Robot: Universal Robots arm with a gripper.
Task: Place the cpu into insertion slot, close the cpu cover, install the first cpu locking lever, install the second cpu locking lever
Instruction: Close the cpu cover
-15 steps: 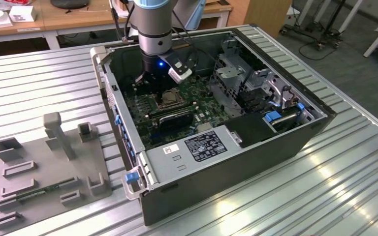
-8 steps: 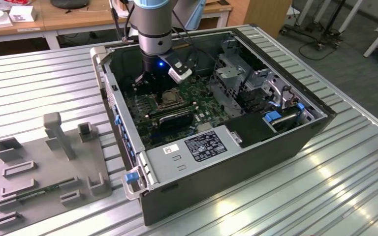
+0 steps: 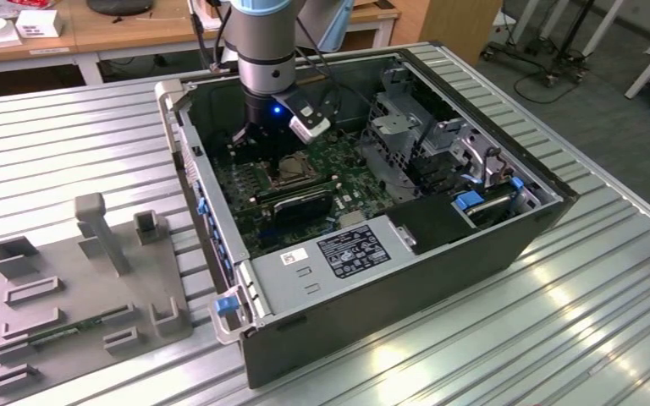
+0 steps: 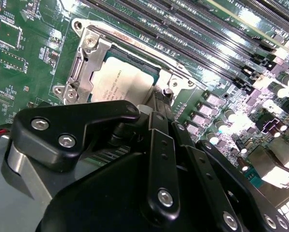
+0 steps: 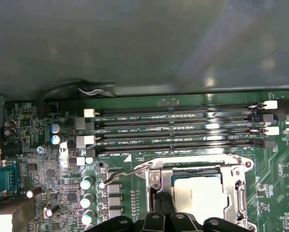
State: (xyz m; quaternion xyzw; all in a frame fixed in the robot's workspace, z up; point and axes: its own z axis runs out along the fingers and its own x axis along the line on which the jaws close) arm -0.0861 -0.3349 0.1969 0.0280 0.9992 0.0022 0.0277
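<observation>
1. Slatted metal table (image 3: 596,338).
2. Open computer case (image 3: 415,279), lying on the table.
3. Green circuit board (image 5: 47,164), inside the case.
4. My gripper (image 4: 159,102), fingers together, tips at the edge of the insertion slot (image 3: 292,169).
5. Cpu cover (image 5: 237,188), down over the slot.
6. Cpu (image 5: 198,195), seated in the slot, showing through the cover's window.
7. Wire locking lever (image 5: 122,172), angled away from the slot's corner.
</observation>
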